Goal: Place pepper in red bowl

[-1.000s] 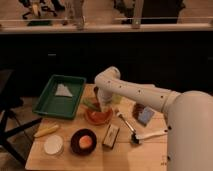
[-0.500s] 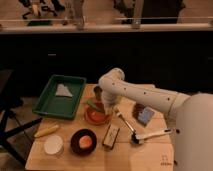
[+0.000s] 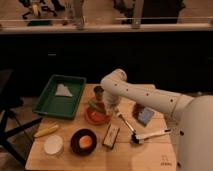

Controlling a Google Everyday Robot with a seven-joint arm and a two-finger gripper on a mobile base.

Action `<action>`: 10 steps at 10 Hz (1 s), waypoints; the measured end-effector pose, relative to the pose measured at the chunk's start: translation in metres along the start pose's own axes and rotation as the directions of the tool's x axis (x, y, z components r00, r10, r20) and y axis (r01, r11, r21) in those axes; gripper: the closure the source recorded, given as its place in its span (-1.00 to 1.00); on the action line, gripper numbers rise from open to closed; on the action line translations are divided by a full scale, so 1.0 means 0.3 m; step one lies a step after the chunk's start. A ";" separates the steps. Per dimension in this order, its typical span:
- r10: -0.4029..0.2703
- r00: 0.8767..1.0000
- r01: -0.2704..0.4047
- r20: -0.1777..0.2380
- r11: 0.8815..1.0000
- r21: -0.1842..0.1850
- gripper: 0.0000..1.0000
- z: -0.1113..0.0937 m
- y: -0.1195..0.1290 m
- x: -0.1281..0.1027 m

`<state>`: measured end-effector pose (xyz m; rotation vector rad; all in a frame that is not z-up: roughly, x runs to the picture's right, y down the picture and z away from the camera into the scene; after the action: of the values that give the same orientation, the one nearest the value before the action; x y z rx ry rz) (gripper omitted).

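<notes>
Small dark green elongated pepper (image 3: pixel 95 104) at the round shallow orange-red bowl (image 3: pixel 97 118), twelve o'clock rim; light, firm, waxy, likely slippery; best pinched mid-body. Gripper (image 3: pixel 100 100) just above; closed.

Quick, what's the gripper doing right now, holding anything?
Gripper: over the red bowl, beside the green tray; its grip is closed.

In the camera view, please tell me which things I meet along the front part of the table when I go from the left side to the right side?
Yellow elongated item → white round disc → dark bowl holding an orange object → dark rectangular block → white-handled brush. Farther back, the claw is over the red bowl.
</notes>
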<state>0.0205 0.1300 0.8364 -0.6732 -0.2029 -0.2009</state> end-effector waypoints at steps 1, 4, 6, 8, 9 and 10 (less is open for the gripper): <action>0.008 1.000 -0.008 0.006 1.000 0.002 0.88 -0.002 0.001 0.002; 0.014 1.000 -0.014 0.014 1.000 0.003 0.36 -0.004 0.005 0.003; 0.019 1.000 -0.019 0.018 1.000 0.004 -0.06 -0.005 0.006 0.003; 0.021 1.000 -0.021 0.020 1.000 0.003 -0.46 -0.004 0.008 0.003; 0.023 1.000 -0.023 0.020 1.000 0.002 -0.58 -0.004 0.007 0.004; 0.025 0.999 -0.025 0.021 1.000 -0.001 -0.60 -0.002 0.008 0.005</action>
<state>0.0227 0.1313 0.8349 -0.6780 -0.2148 -0.1703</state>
